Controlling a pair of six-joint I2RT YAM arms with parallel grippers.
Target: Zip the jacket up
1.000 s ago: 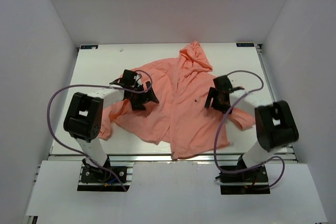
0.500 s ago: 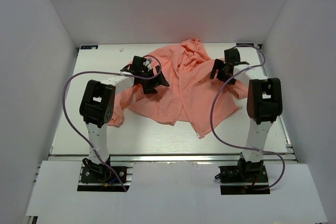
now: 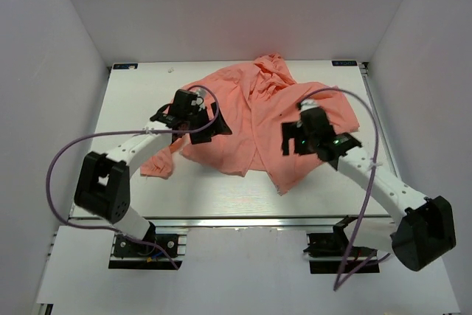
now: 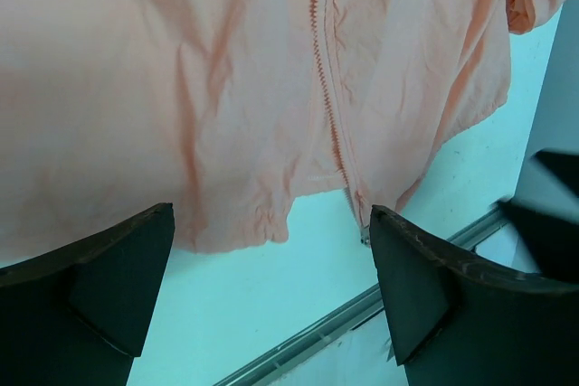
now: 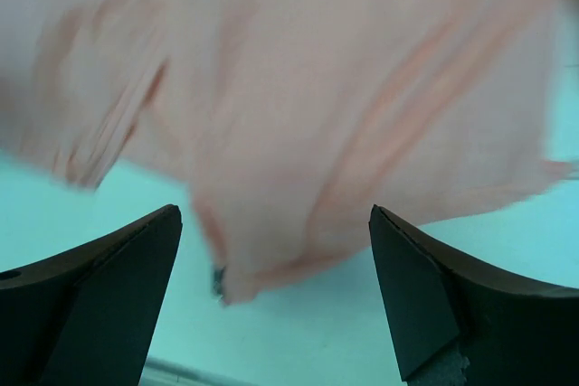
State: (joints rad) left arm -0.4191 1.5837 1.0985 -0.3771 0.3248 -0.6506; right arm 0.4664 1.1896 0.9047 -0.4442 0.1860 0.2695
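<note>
The salmon-pink jacket (image 3: 254, 119) lies crumpled on the white table, hood towards the far edge, one front corner pointing at the near side. My left gripper (image 3: 212, 129) hovers open over the jacket's left part. In the left wrist view the jacket (image 4: 181, 88) fills the top, and its zipper (image 4: 327, 88) runs down to the hem between my open left gripper (image 4: 271, 296). My right gripper (image 3: 291, 136) is open above the jacket's right front. The right wrist view shows blurred jacket fabric (image 5: 317, 88) with a dark zipper end (image 5: 217, 280) above the open right gripper (image 5: 271, 296).
White walls close in the table (image 3: 133, 182) on three sides. A metal rail (image 3: 221, 220) runs along the near edge, also seen as the rail (image 4: 362, 305) in the left wrist view. Purple cables (image 3: 66, 153) loop off both arms.
The jacket was dragged towards the far side and bunched up, then left there. Both grippers have since pulled back towards the near side, the right arm swinging out low to the right.
</note>
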